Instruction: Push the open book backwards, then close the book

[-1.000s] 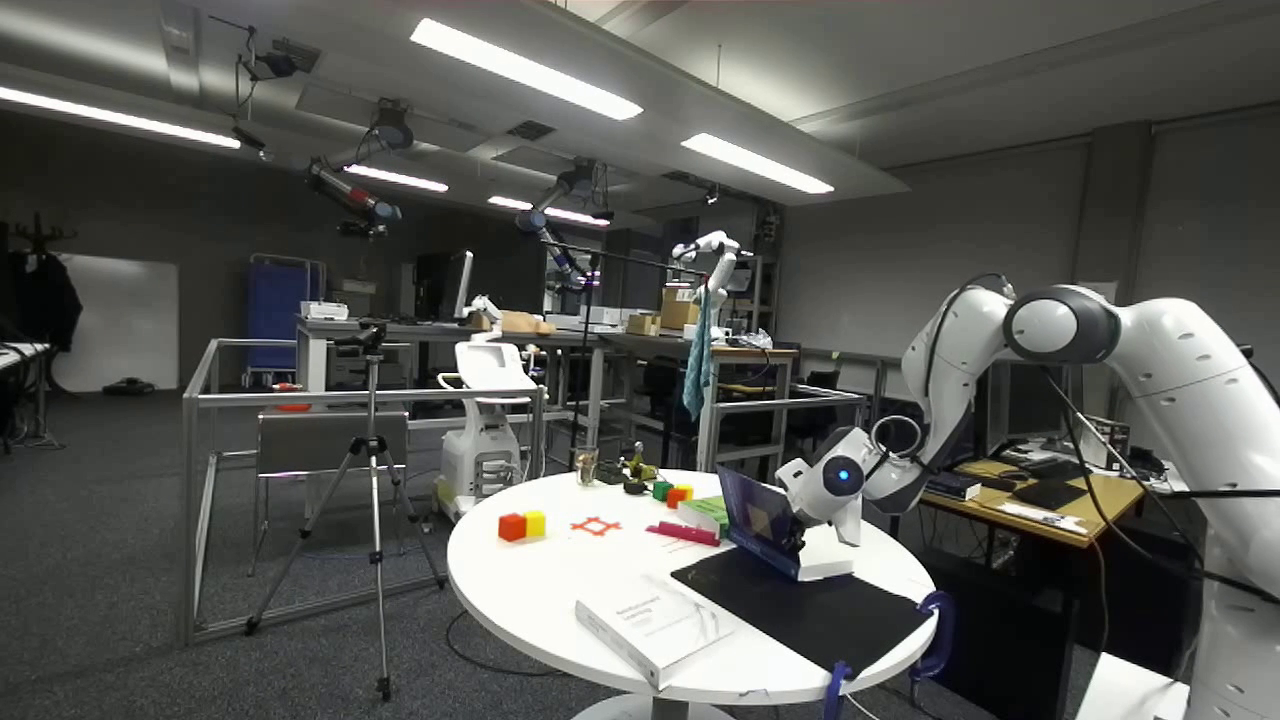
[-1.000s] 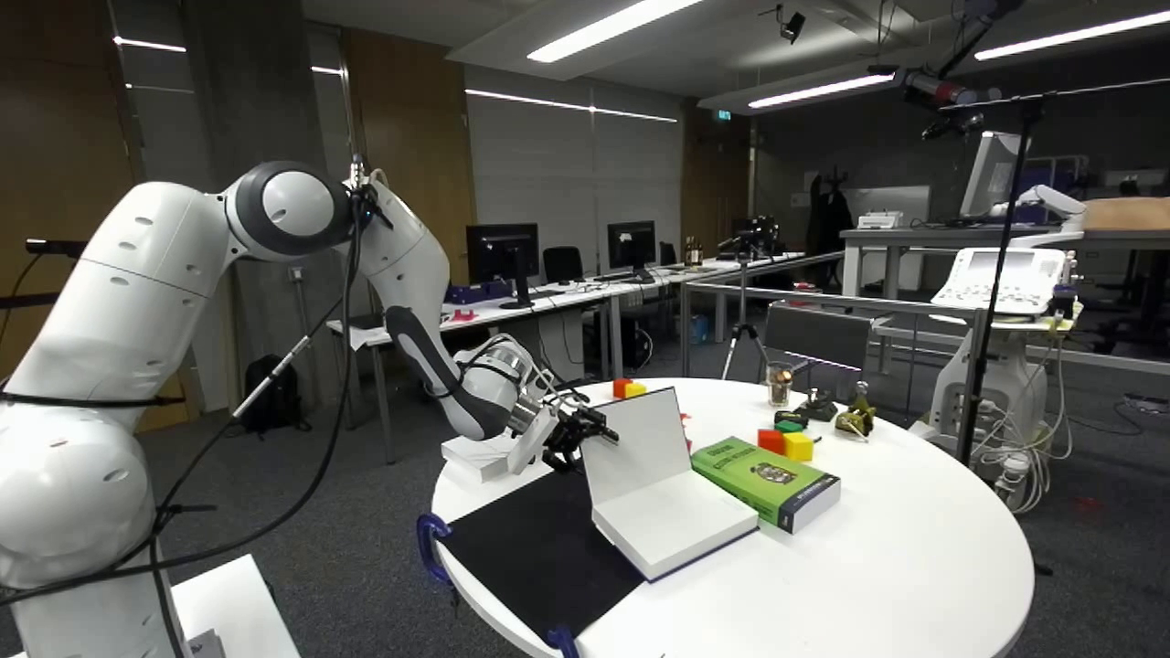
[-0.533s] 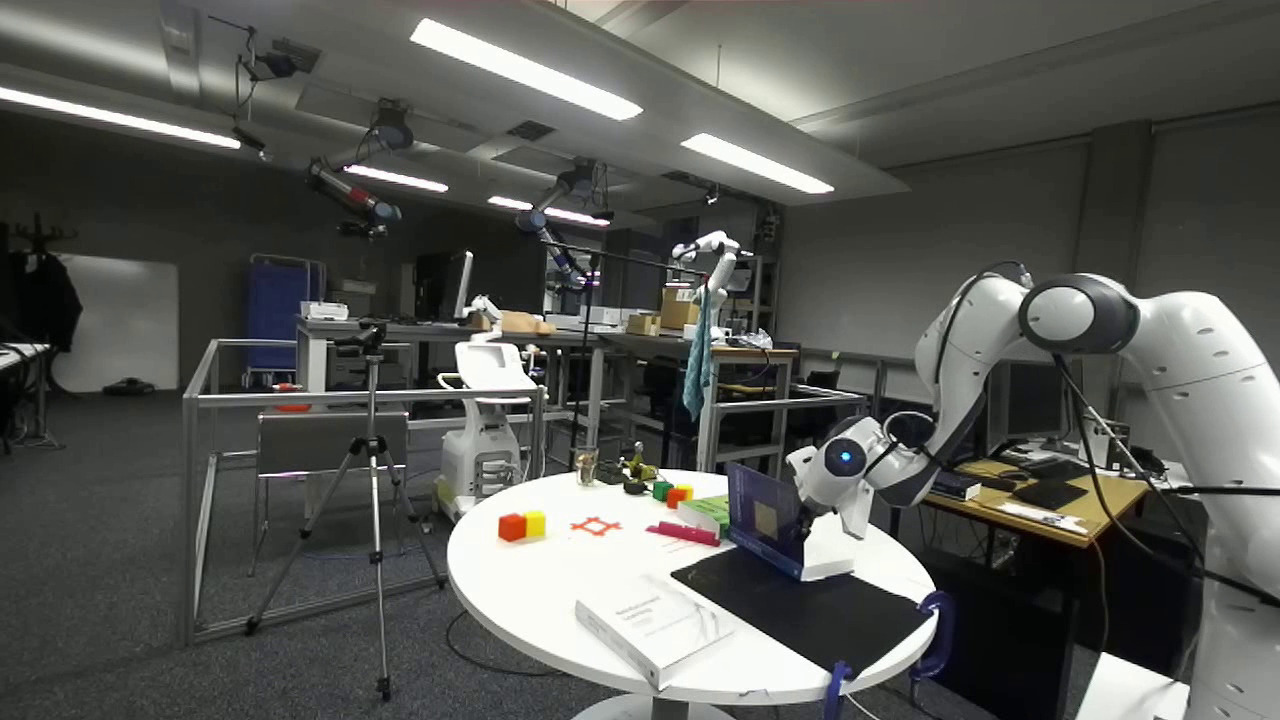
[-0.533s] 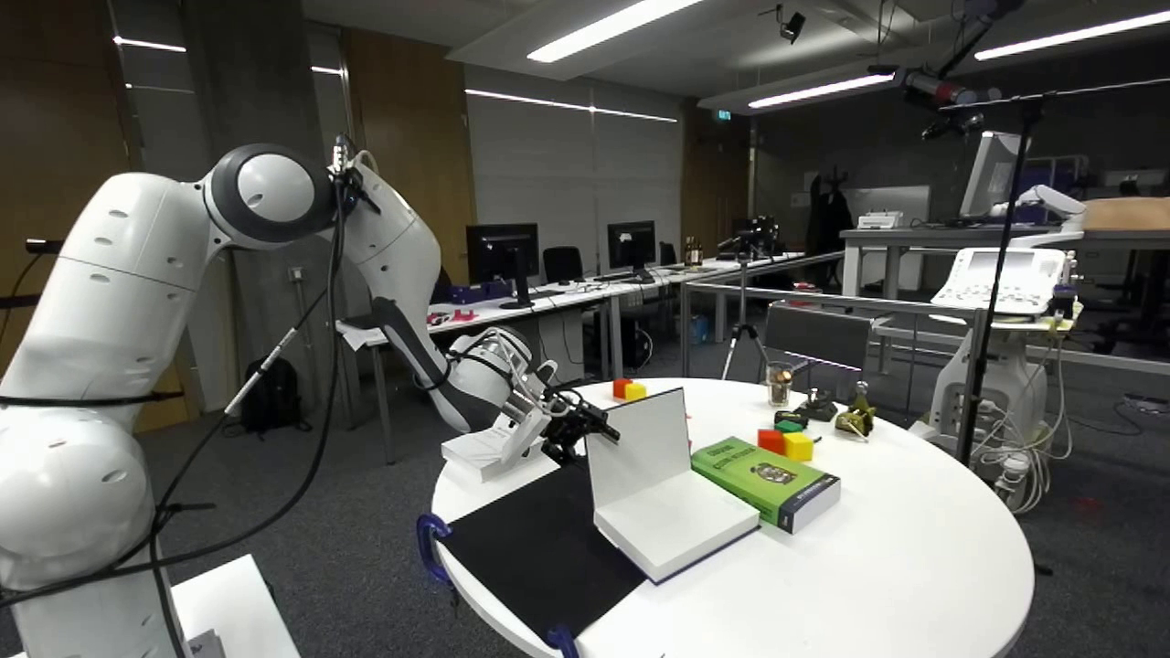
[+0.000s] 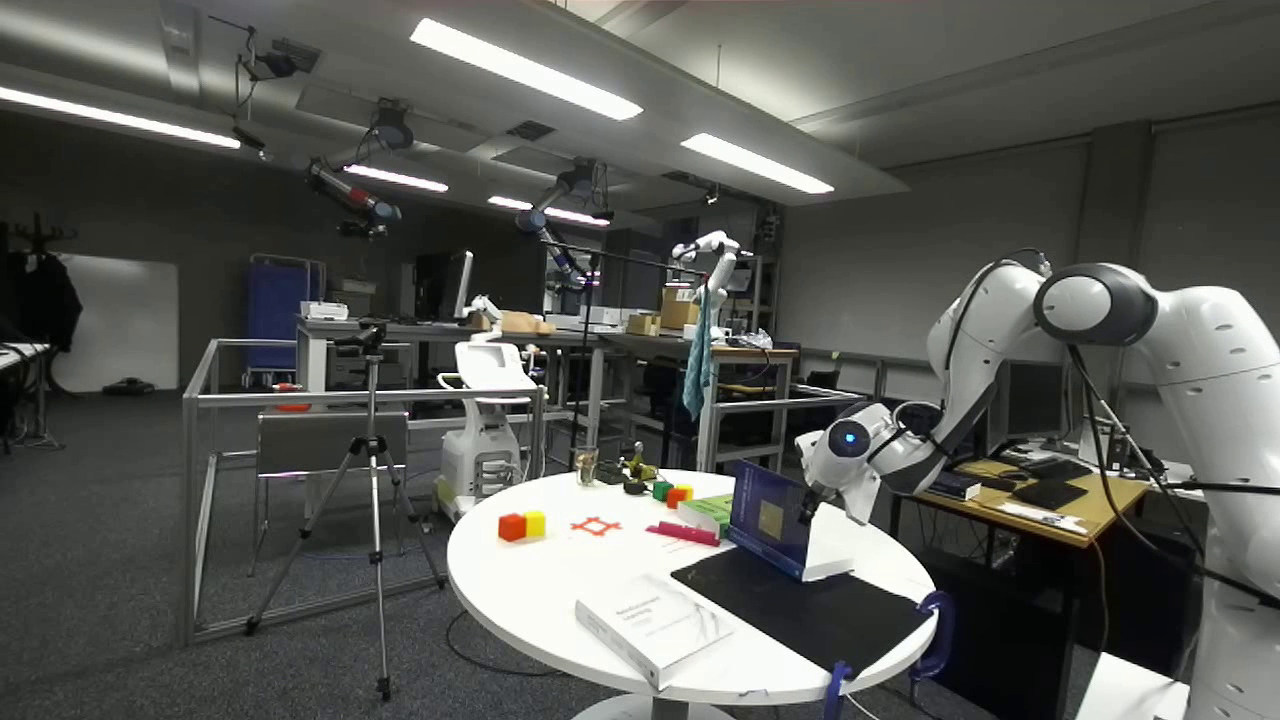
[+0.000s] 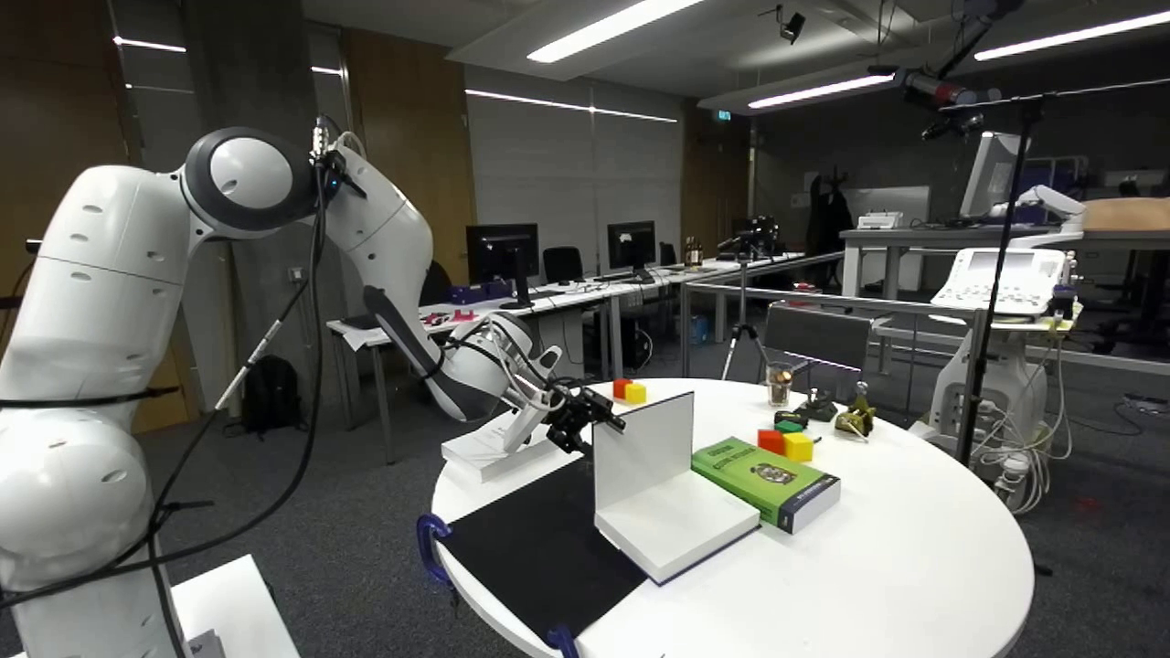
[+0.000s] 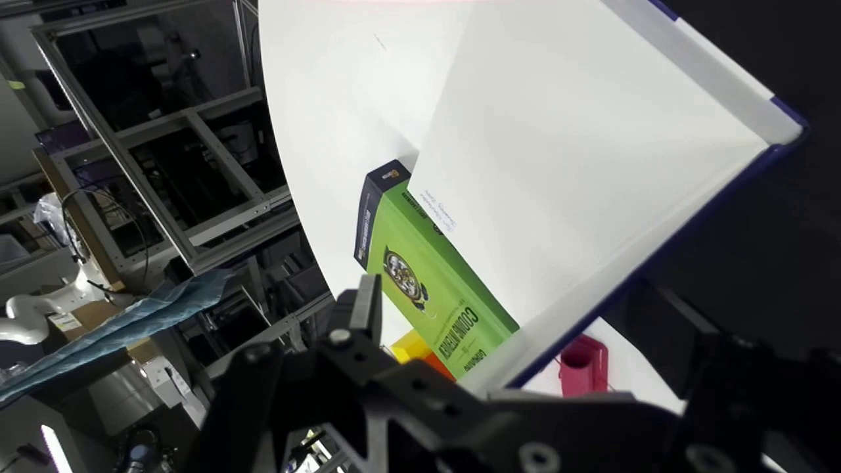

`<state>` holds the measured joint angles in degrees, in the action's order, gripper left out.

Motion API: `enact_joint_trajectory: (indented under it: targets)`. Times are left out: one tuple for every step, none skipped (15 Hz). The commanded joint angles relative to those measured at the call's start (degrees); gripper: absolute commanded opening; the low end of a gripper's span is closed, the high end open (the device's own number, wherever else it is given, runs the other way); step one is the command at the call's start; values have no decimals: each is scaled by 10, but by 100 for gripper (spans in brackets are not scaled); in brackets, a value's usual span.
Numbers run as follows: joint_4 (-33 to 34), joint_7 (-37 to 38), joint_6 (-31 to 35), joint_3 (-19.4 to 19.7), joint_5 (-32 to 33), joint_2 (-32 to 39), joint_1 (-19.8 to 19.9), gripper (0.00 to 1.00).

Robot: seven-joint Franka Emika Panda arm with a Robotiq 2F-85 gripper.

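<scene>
Big dark-blue hardcover book (image 6: 672, 504) w/ whitish pages, on round white bench (image 6: 877, 585), cover (image 5: 768, 512) upright. Black fingers (image 7: 366, 305) wide apart. Prob heavy block, stiff cover; push that nr top edge imo.

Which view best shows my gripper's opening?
The wrist view: both fingers show large, spread wide apart. Both exterior views show the gripper small and dark at the edge of the raised cover, its opening harder to judge.
</scene>
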<state>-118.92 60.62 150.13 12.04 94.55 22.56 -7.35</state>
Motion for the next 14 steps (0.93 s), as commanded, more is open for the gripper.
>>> enact_joint_trajectory:
  targets:
    - [-26, -1, -11, 11, -16, -37, 4, 100]
    - [-28, 0, -11, 15, -18, -40, 5, 100]
    - [-31, 1, -10, 19, -21, -42, 5, 100]
    - [-32, 2, -9, 23, -24, -42, 6, 100]
    - [-35, 3, -6, 27, -28, -43, 7, 100]
    - [-37, 4, -5, 30, -31, -44, 8, 100]
    - [-41, 7, -2, 33, -33, -45, 11, 100]
    - [-44, 9, -1, 36, -37, -45, 13, 100]
    - [-47, 12, 0, 38, -39, -46, 15, 100]
    - [-50, 14, 4, 40, -41, -47, 19, 100]
    - [-55, 18, 6, 41, -42, -50, 22, 100]
    - [-60, 18, 9, 43, -47, -53, 26, 100]
    - [-66, 19, 12, 45, -51, -57, 29, 100]
    - [-72, 16, 16, 45, -57, -61, 34, 100]
